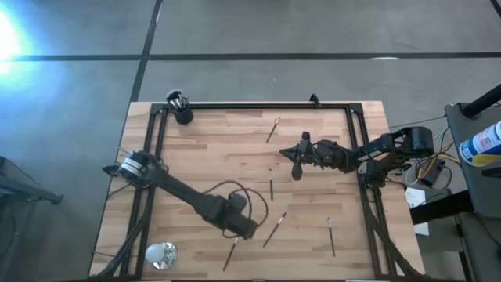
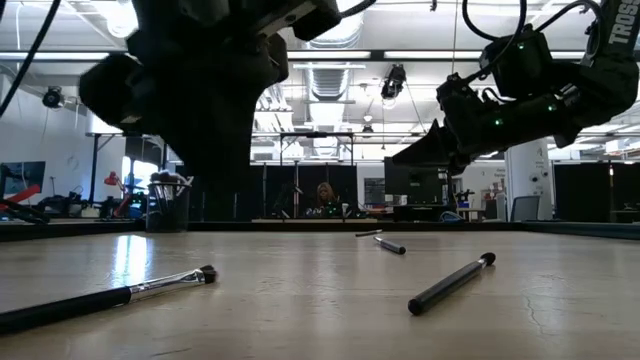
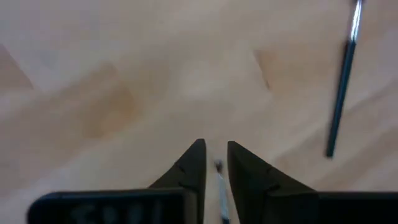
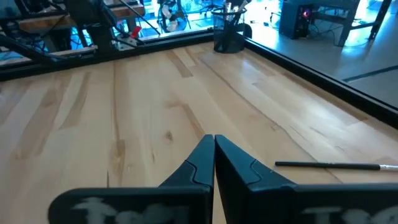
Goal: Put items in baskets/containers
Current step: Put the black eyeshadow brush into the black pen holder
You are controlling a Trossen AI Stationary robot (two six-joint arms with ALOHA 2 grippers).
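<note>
Several thin makeup brushes lie flat on the wooden table [image 1: 235,149], among them one near the far edge [image 1: 272,129], one at the middle [image 1: 271,184] and one beside the left gripper [image 1: 274,229]. The black cup [image 1: 182,110] stands at the far left corner with brushes upright in it. My left gripper [image 1: 252,229] [image 3: 216,152] is raised over the near middle, slightly open and empty. My right gripper [image 1: 296,159] [image 4: 214,140] hovers shut over the table's middle right, with a brush [image 4: 329,165] lying beside it. My left gripper has a thin brush on the table below its two fingers, and the brush's silvery end [image 3: 219,169] shows in the narrow gap by the fingertips. The fingers point down at the table from above. How far back the brush reaches is hidden by the gripper's body.
A shiny whitish round object [image 1: 160,253] sits at the near left corner. Two more brushes lie near the near edge [image 1: 231,252] [image 1: 331,236]. A dark frame [image 1: 258,105] rims the table. Bare wood lies between the cup and the arms.
</note>
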